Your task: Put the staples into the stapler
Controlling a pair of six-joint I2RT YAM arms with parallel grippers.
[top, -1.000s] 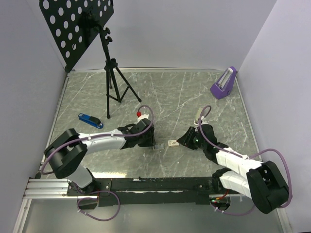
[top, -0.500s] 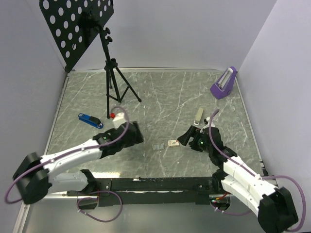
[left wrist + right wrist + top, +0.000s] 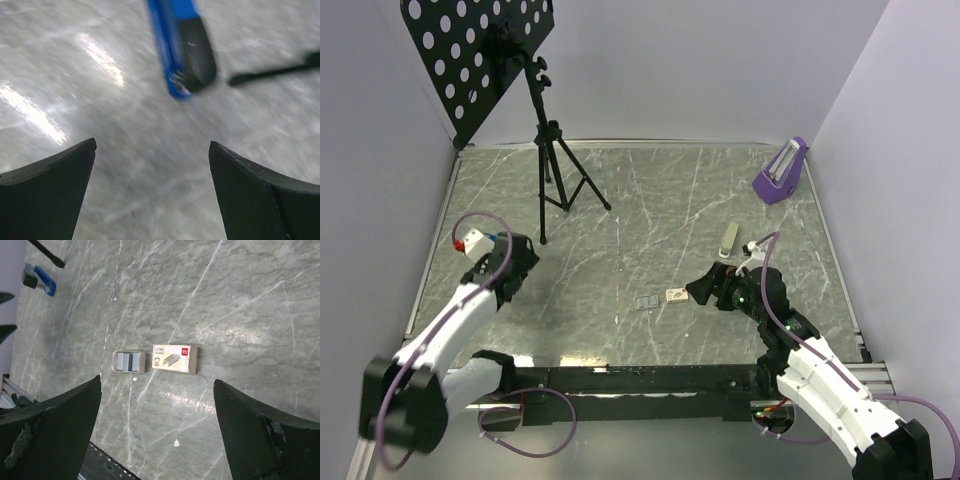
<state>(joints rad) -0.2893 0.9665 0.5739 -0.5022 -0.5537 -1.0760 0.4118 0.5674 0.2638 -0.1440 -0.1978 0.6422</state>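
Your left tool [image 3: 152,146] now hangs over the stapler [image 3: 182,47], no longer by the staples [image 3: 174,359]. Both it and your right tool [image 3: 157,385] have spread wide and hold nothing, so grabbing the stapler likely comes next.

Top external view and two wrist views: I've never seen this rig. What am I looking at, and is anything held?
Two robot arms sit at the near edge of the table. The top picture looks down from behind them; the other two come from a camera on each wrist, the dark wedges being that arm's own fingers. The left gripper is open near the blue stapler. The right gripper is open above the staple box and the grey tray of staples, side by side. Nothing is held. A music stand and a purple object stand behind.
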